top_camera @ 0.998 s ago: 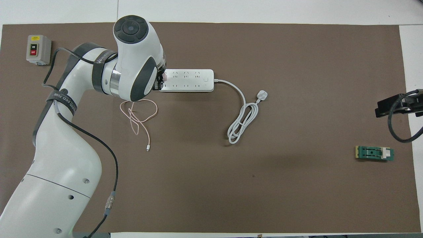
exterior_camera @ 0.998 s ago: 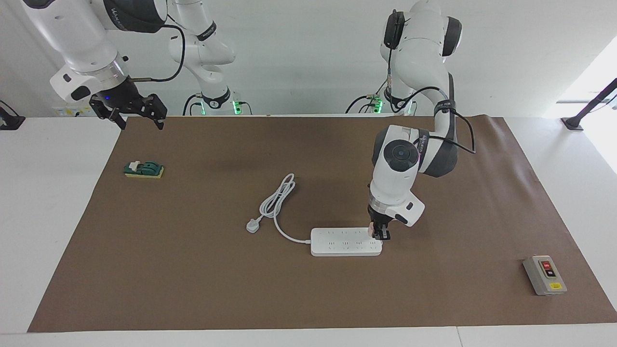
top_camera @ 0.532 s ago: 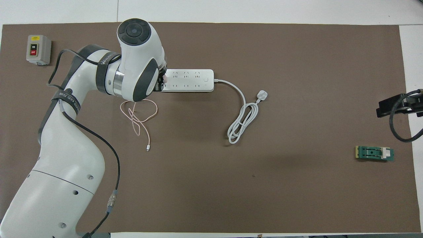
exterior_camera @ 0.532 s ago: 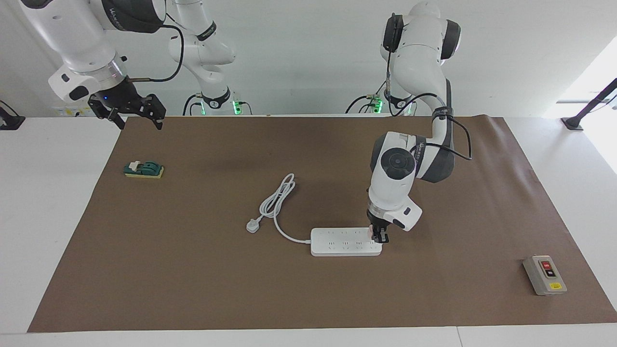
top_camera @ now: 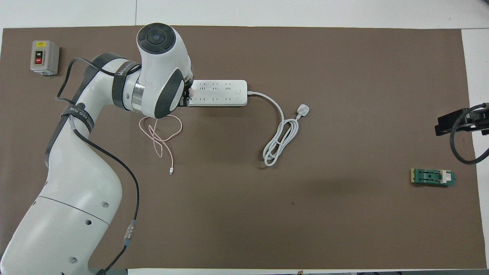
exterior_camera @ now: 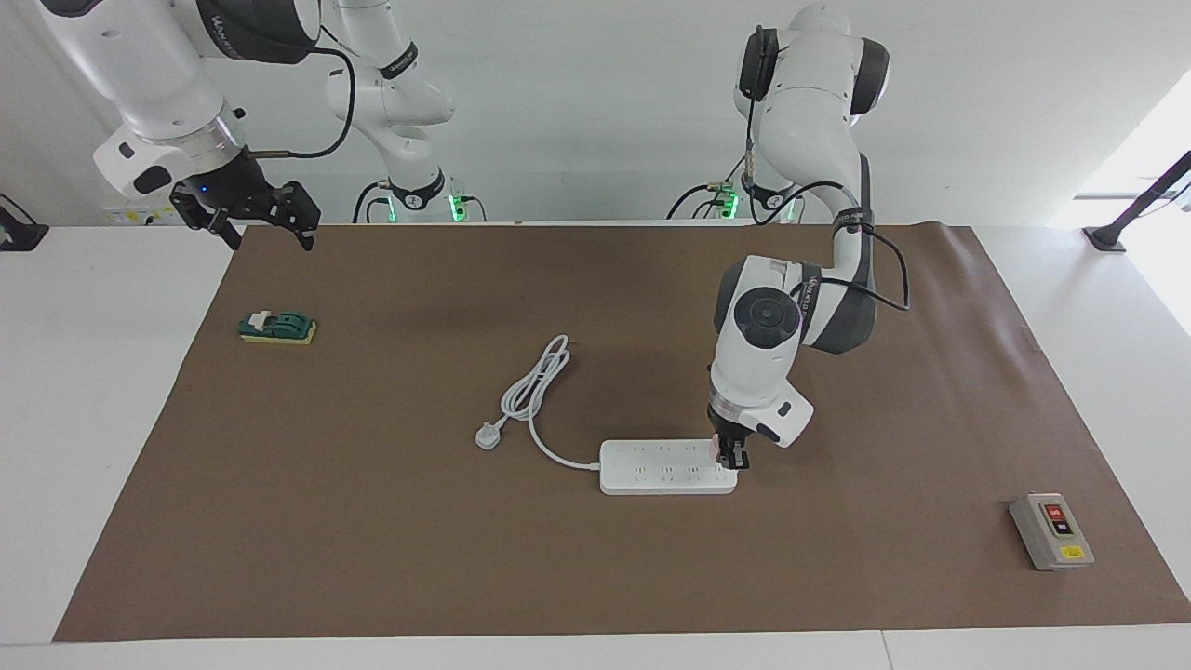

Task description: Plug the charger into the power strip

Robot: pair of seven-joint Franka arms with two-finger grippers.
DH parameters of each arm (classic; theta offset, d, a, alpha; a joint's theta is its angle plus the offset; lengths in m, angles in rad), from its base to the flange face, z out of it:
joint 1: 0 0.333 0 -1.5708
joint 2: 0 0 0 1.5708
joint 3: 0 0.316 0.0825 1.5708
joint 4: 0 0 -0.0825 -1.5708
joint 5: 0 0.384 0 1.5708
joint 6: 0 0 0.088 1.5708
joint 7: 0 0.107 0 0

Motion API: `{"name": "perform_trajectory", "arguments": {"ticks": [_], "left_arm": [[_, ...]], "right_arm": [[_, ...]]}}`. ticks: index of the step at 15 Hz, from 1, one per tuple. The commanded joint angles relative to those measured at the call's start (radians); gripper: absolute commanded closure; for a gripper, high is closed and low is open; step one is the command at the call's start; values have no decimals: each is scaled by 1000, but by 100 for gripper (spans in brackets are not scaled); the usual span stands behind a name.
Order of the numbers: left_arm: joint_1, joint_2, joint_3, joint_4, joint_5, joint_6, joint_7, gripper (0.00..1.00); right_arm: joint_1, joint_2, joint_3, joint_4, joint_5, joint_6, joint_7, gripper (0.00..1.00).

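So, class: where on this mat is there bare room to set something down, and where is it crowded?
Bare: the wide stretch between the white cord and the green block, and the mat nearer the robots than both. Crowded: around the power strip, where the left hand holds the charger and the pink cable loops.

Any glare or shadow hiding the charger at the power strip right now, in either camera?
Facing view: bright window glare sits at the edge by the left arm's end, away from the power strip; the pink charger shows only as a sliver beside the left gripper. Overhead view: even light, but the left arm covers the charger; only its cable shows.
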Motion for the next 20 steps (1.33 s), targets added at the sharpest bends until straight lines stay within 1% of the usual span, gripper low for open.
{"name": "perform_trajectory", "arguments": {"ticks": [1, 4, 8, 17, 20], "left_arm": [[-10, -13, 2, -61, 11, 31, 8, 100], [-14, -21, 2, -75, 10, 31, 8, 100], [-14, -59, 0, -125, 11, 44, 10, 100], [-16, -59, 0, -136, 11, 57, 10, 100], [-14, -50, -1, -141, 10, 93, 17, 100]], "right_arm": [[-14, -16, 8, -16, -6, -6, -26, 0], [-14, -16, 8, -16, -6, 0, -21, 0], [-16, -16, 8, -16, -6, -4, -26, 0], [-3, -18, 18, -16, -4, -8, -26, 0], [-3, -18, 18, -16, -4, -8, -26, 0]]}}
